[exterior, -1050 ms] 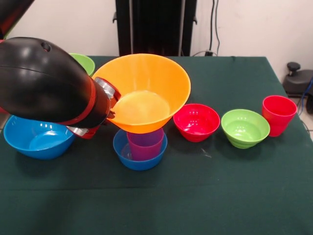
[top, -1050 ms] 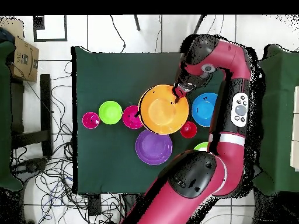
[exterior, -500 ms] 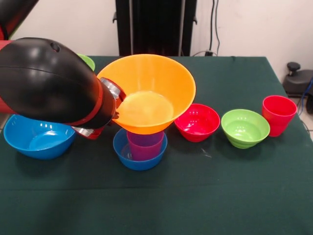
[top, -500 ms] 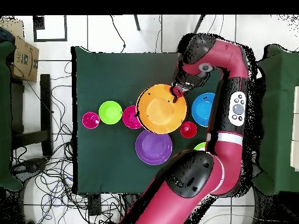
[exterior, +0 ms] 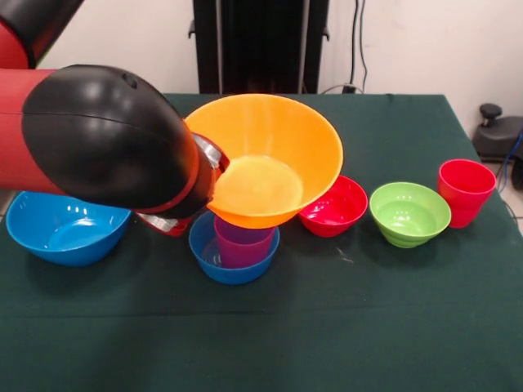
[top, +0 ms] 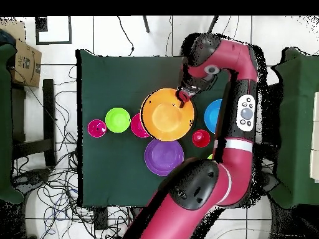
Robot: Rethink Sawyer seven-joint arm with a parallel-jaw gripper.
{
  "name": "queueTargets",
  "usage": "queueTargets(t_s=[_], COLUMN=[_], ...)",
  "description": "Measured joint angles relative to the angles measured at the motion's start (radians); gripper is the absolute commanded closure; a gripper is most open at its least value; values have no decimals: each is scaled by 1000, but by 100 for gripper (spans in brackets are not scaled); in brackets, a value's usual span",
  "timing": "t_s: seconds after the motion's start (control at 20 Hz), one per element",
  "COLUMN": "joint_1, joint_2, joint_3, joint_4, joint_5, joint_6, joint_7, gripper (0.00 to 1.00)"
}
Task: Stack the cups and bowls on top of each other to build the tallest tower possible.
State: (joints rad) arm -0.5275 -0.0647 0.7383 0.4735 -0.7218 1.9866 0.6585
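We've got the gripper [top: 182,99] clamped on the rim of the big orange-yellow plastic bowl [exterior: 265,159], lifted and tilted above the purple tumbler [exterior: 243,242] nested in the small blue bowl [exterior: 206,255], presumably to cap that stack.

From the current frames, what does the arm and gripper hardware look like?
The arm is glossy crimson with rounded black joint caps; one big black cap fills the front view's left. A grey oval control panel with buttons sits on one link. At the wrist, a silver metal collar shows behind a red band. The gripper looks small and dark; its details are unclear.
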Motion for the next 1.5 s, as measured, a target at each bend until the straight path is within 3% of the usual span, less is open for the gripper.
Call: queueTargets(t_s=[0.7, 1.5], joint_1=[40, 26], joint_2=[30, 41], joint_3=[82, 259], joint_4=[-124, -184], joint_5=[-124, -357], joint_6=[67, 140], joint_7=[0, 0], gripper=[100, 100])
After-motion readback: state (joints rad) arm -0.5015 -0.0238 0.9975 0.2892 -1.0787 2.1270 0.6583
